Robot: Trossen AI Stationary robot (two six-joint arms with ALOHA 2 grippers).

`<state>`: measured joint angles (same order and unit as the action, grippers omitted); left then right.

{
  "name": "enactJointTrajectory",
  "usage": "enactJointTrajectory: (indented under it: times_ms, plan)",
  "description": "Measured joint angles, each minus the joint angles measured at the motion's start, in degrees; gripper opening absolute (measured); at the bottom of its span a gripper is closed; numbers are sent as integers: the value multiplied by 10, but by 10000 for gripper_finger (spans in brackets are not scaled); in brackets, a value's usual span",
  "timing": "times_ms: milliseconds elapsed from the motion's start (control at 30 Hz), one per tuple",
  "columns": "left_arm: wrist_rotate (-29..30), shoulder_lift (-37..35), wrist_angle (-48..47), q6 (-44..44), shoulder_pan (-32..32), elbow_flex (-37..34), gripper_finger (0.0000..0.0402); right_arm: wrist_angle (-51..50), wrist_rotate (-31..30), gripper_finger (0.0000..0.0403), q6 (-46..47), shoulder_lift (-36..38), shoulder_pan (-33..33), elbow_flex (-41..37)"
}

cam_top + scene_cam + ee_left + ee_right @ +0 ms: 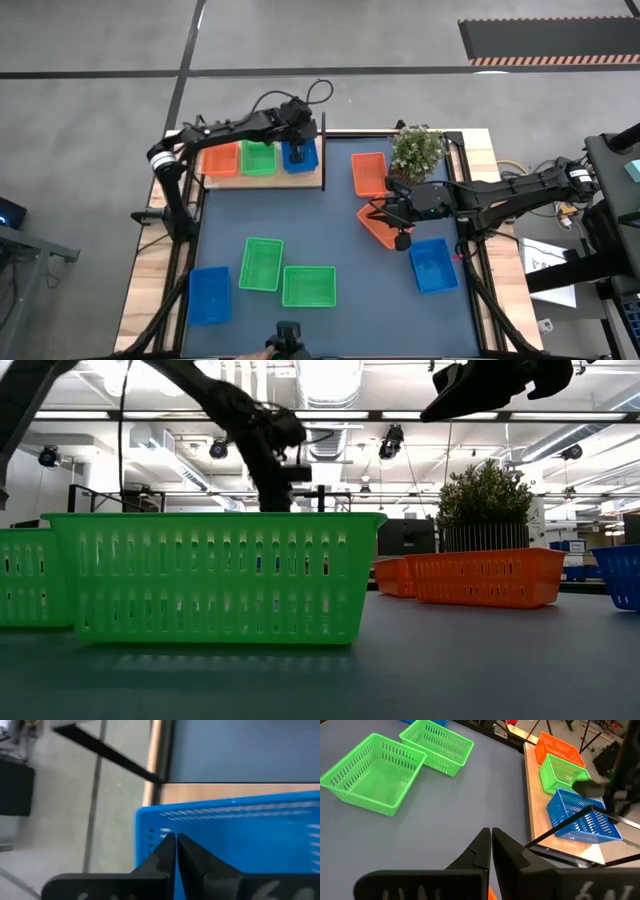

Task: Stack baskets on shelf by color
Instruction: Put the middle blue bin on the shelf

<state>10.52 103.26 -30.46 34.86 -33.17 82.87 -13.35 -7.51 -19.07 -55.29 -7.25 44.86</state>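
The wooden shelf (262, 181) at the far left holds an orange basket (220, 160), a green basket (258, 158) and a blue basket (303, 157) beside its black post (324, 150). My left gripper (176, 840) is shut and empty, over this blue basket (240, 835). My right gripper (491, 834) is shut and empty, high above an orange basket (377, 229) that rests on the mat; the low view shows this basket (485, 578) flat on the table. Loose on the mat lie another orange basket (368, 173), two green baskets (261, 263) (308, 286) and two blue baskets (209, 294) (433, 264). My left gripper is over the blue basket's inside, its two fingers closed on nothing, with only a thin blue strip showing between them. The fingers come from above, pointing down. The basket stands on the shelf's end by the post.
A potted plant (417, 150) stands at the far right, behind the orange baskets. The dark mat (330, 225) has free room in its middle. A person's hand (255, 353) shows at the near edge.
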Motion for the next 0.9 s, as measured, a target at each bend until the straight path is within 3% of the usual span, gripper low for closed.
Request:
enactJointTrajectory:
  times_ms: [167,633,900]
  plan:
    - [-57,-13,-108,-31,20,0,0,0,0,9,0,0,0,0]
    - [-34,-18,-204,-10,36,-21,0,1,0,9,-1,0,0,0]
    - [-7,-22,-211,16,36,-14,0,2,0,9,0,0,0,0]
